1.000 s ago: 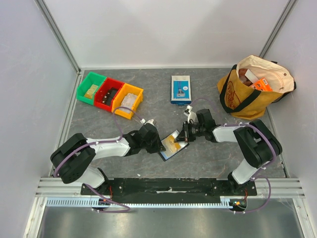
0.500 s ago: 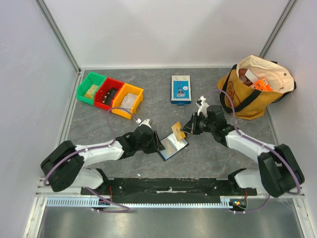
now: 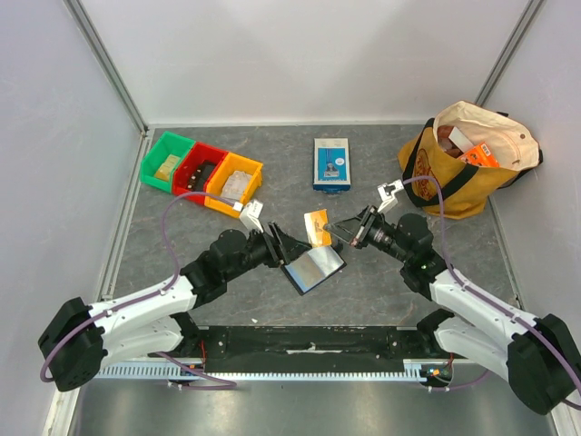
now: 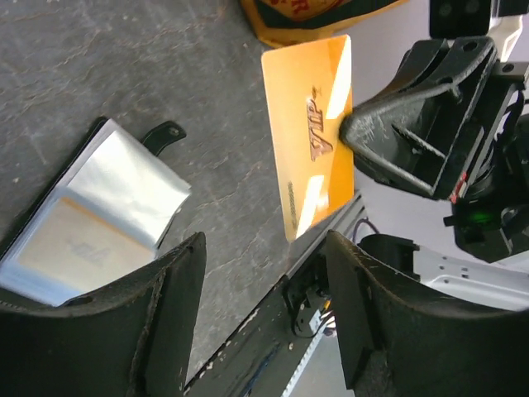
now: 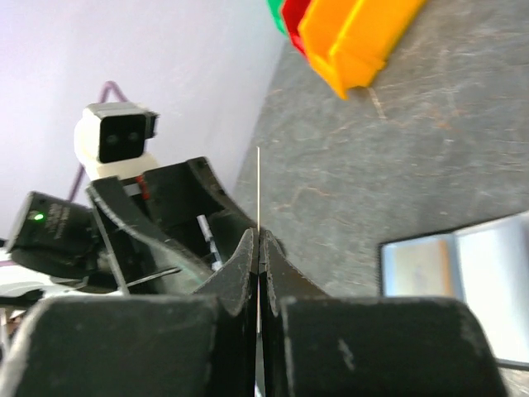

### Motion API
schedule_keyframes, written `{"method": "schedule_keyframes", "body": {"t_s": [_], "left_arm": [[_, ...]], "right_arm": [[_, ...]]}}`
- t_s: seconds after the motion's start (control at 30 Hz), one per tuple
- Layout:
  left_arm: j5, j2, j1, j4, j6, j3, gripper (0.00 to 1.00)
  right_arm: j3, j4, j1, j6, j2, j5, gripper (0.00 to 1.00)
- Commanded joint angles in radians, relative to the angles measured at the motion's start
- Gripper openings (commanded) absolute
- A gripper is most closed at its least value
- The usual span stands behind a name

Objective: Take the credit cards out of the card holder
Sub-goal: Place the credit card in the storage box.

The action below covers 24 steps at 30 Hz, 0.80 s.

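The card holder (image 3: 315, 268) lies open on the table, with a pale card (image 4: 70, 248) showing in its bluish-grey pocket. My right gripper (image 3: 343, 234) is shut on a yellow-orange credit card (image 3: 318, 227), holding it in the air above and just behind the holder. The left wrist view shows the card's (image 4: 312, 136) face. In the right wrist view the same card (image 5: 259, 190) is edge-on between the shut right gripper (image 5: 259, 240). My left gripper (image 3: 280, 245) stands open and empty in the air above the holder; in its own view the left gripper (image 4: 264, 248) frames bare table, with the holder (image 4: 91, 215) at left.
A blue-and-white box (image 3: 331, 163) stands behind the arms. A yellow tote bag (image 3: 463, 159) fills the back right corner. Green (image 3: 167, 161), red (image 3: 200, 173) and orange (image 3: 234, 184) bins sit at the back left. Walls close in three sides.
My left gripper opened, let go of the holder and rose. My right gripper pulled the orange card out of the holder and lifted it up and away.
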<state>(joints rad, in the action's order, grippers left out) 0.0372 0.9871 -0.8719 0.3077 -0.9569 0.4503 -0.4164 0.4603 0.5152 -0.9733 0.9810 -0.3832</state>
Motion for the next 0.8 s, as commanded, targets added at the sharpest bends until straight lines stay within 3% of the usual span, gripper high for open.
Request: {"method": "schedule_keyframes", "body": {"t_s": [0.0,0.13,0.23,0.43,0.5,0.57,0.77], "left_arm": [[0.017,-0.016,0.001,0.148,0.021,-0.005,0.66],[0.023,-0.015,-0.001,0.194,0.009,-0.012,0.65],[0.029,-0.013,0.001,0.215,0.000,-0.015,0.58],[0.026,-0.045,0.001,0.219,-0.005,-0.028,0.24],[0.012,-0.076,0.002,0.193,0.007,-0.036,0.05],[0.007,-0.109,0.004,0.142,0.041,-0.032,0.02],[0.041,-0.185,0.048,-0.161,0.194,0.076,0.02]], "right_arm": [[0.010,0.150,0.055,-0.100,-0.038,0.070,0.00],[0.008,0.181,0.103,-0.113,-0.036,0.095,0.00],[0.010,0.199,0.131,-0.117,-0.028,0.107,0.00],[0.010,0.201,0.144,-0.096,-0.018,0.099,0.00],[0.002,0.176,0.144,-0.065,-0.018,0.087,0.03],[-0.024,0.114,0.143,-0.009,-0.018,0.069,0.15],[-0.221,-0.311,0.143,0.301,-0.036,0.104,0.71]]}}
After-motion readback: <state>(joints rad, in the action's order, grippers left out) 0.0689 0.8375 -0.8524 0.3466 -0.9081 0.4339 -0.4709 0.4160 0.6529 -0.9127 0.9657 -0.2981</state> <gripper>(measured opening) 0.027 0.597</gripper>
